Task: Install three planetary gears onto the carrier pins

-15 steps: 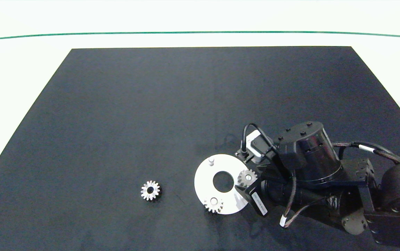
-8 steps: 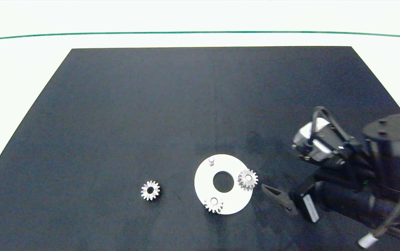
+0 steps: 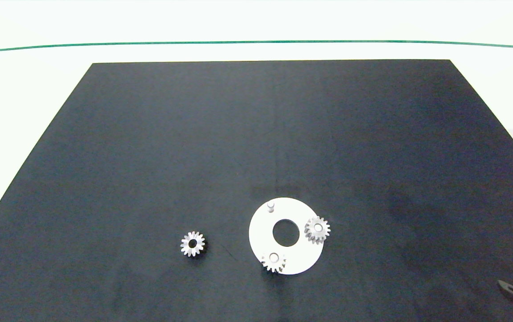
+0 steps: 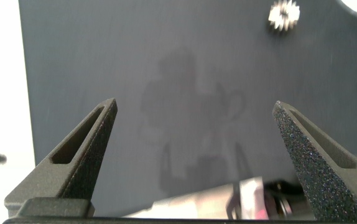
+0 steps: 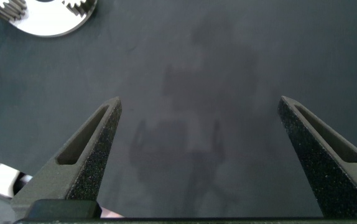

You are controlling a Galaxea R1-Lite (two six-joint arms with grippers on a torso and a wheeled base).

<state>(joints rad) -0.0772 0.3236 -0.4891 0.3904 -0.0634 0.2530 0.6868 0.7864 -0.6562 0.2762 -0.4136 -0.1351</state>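
Two planetary gears [image 3: 317, 230] sat on carrier pins [image 3: 271, 205] of the white disc [image 3: 261, 235], one pin bare, the third gear [image 3: 192, 243] loose on the mat nearby; both the left gripper [image 4: 194, 140] and right gripper [image 5: 197, 134] were empty, fingers wide apart.

Two gears on the disc, one off it

We see two planetary gears [image 3: 317, 230] [image 3: 274, 261] on the disc's [image 3: 261, 232] right and near pins; the far pin [image 3: 271, 206] stands bare, the third gear [image 3: 192, 243] lying left on the mat [image 3: 238, 134].
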